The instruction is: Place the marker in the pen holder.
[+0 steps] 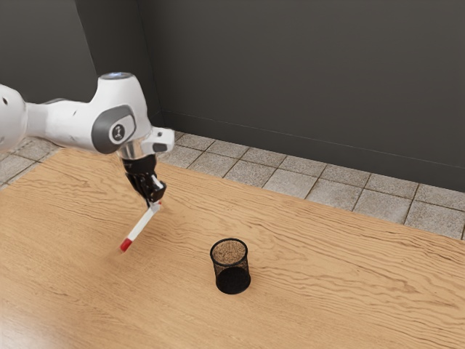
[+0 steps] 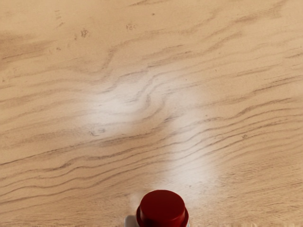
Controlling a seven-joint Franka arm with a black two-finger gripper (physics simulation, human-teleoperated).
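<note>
Exterior view shows, from left to right, a white marker with red end, tilted above the brown wooden table; a black two-finger gripper, which is grasping it; and a round black mesh pen holder, upright, farther from the table's visible corner than the marker.

Exterior view: one raised camera at the side of the arm, set well back, looking obliquely down over the bench to a tiled floor and dark wall at the far side; arm entering from the exterior view's left.
Wrist view: one camera carried by the arm, near the pincer, facing down to the bench top, with a red marker end close to the lens.
Common to both: bench wood, marker.
</note>
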